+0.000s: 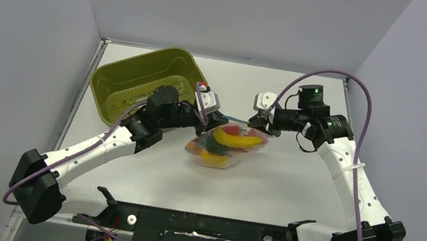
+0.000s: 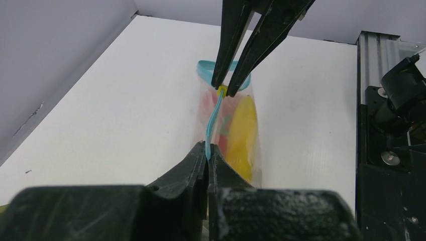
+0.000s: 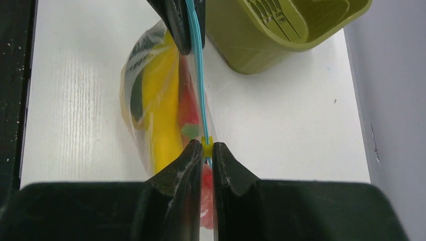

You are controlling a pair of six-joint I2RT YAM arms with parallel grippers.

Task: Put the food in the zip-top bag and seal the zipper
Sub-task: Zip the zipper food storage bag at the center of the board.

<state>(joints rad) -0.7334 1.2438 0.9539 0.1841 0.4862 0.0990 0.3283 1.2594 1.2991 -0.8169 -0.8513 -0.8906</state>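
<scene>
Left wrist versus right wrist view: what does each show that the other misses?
Only the left wrist view shows the zipper curling into a loop beyond the right tool, plus a black frame on the right. Only the right wrist view shows the green bin. Both show the clear bag with yellow food inside, and the zipper taut between the shut left tool and the right tool, which pinches the yellow slider.

No readable text, label, brand name, number or sign is showing in any of the three views.
</scene>
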